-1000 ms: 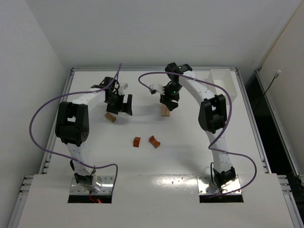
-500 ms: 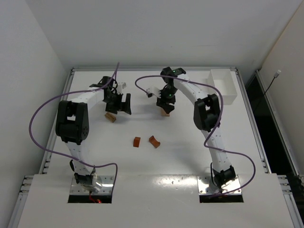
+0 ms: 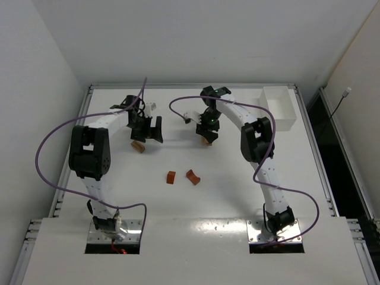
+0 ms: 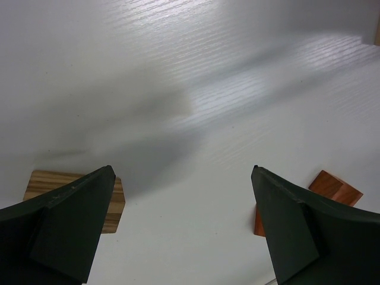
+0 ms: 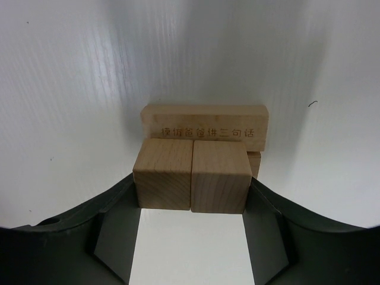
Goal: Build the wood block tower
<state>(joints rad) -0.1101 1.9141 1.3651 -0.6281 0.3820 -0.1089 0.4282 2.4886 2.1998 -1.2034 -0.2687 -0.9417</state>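
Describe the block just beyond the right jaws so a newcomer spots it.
Far centre of the table, the right gripper flanks two pale cubes side by side. Beyond them sits a pale bar, wider than both together, the only block bearing printed characters.

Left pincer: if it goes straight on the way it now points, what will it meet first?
Probably the bare table, midway; its fingers might clip the tan block or the reddish block, though depth is unclear.

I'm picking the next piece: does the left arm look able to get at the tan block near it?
Probably yes: the left gripper hangs open beside the tan block, with nothing between them.
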